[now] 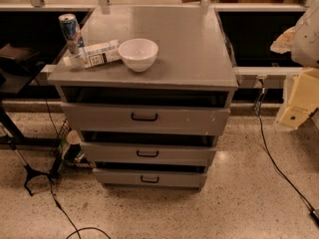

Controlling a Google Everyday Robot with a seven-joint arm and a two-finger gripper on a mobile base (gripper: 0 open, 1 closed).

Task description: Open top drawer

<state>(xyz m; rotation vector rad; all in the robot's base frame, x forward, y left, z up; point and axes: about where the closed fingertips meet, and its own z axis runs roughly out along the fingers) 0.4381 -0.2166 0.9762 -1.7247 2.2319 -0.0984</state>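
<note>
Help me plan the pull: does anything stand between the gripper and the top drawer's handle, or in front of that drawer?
Nothing visible does. The gripper is at the right edge, beside the cabinet; open space lies between it and the handle of the top drawer. The bowl and can sit above, on top.

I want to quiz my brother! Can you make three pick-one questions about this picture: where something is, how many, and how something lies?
1. Where is the gripper? A on a drawer handle; B at the right edge, apart from the cabinet; C on the floor.
2. How many drawers? A two; B three; C five.
3. The bottle is: A lying on its side; B upright; C inside a drawer.
Answers: 1 B, it hangs right of the cabinet. 2 B, the top drawer plus two below. 3 A, it lies beside the white bowl.
</note>
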